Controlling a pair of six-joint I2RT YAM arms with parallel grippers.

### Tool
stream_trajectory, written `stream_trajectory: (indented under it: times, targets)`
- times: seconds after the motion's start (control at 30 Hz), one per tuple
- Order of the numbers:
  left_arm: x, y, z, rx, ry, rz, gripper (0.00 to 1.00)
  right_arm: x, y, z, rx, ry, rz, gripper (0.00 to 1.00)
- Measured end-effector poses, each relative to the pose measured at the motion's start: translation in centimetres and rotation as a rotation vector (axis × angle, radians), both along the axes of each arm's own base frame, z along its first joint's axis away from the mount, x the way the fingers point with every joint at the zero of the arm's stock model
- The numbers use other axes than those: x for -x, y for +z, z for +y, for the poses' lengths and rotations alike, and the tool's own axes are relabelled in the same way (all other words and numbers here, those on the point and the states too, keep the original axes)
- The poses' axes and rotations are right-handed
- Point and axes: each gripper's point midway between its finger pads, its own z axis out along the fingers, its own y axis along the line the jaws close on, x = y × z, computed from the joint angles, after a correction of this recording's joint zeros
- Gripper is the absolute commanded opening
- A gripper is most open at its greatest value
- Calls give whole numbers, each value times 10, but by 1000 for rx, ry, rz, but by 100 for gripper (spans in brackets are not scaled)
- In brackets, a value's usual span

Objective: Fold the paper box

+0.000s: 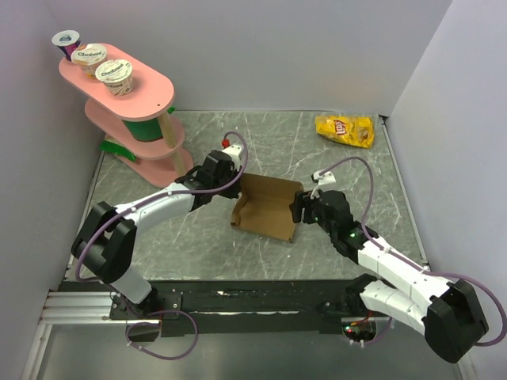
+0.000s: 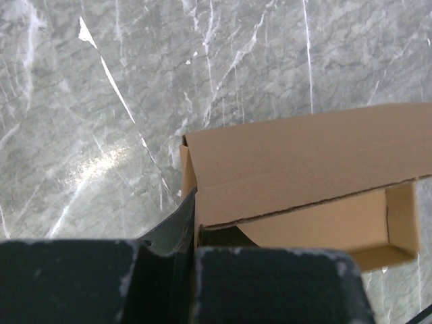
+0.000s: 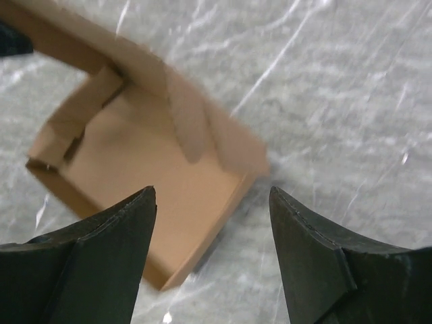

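Note:
The paper box (image 1: pixel 265 207) is a brown cardboard tray, partly formed, lying mid-table with its open side up. My left gripper (image 1: pixel 236 176) is at its far left corner. In the left wrist view the left gripper (image 2: pixel 194 202) is shut on the edge of the box's wall (image 2: pixel 304 158), with one finger outside and the other inside. My right gripper (image 1: pixel 299 207) hovers at the box's right end. It is open, and in the right wrist view the right gripper (image 3: pixel 212 192) has a corner of the box (image 3: pixel 155 169) below and between its fingers without touching it.
A pink tiered stand (image 1: pixel 150 87) with three yogurt cups (image 1: pixel 111 71) stands at the back left. A yellow chip bag (image 1: pixel 344 129) lies at the back right. White walls close in the left, back and right sides of the grey marbled table (image 1: pixel 198 253).

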Motion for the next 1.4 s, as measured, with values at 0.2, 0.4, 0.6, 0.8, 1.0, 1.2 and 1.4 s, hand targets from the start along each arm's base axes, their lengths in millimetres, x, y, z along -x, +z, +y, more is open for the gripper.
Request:
stream_trajectory:
  times: [0.2, 0.4, 0.6, 0.8, 1.0, 1.2, 1.4]
  targets:
    - [2, 0, -1, -2, -18, 4, 1, -23, 21, -6, -27, 2, -106, 60]
    - [2, 0, -2, -4, -22, 9, 1, -26, 27, 2, -34, 77, -140, 54]
    - [0, 1, -4, -8, -21, 17, 1, -12, 17, 0, -35, 103, -128, 54]
    - [-1, 0, -4, -10, -21, 20, 1, -6, 17, -7, -12, 102, -143, 49]
    - [-1, 0, -4, -10, -21, 20, 1, -11, 8, -7, 33, 115, -136, 41]
    - [-1, 0, -4, -10, -21, 20, 1, -16, -4, -6, 72, 125, -111, 34]
    - [-1, 0, -4, -10, -21, 19, 1, -22, -4, -9, 90, 106, -126, 2]
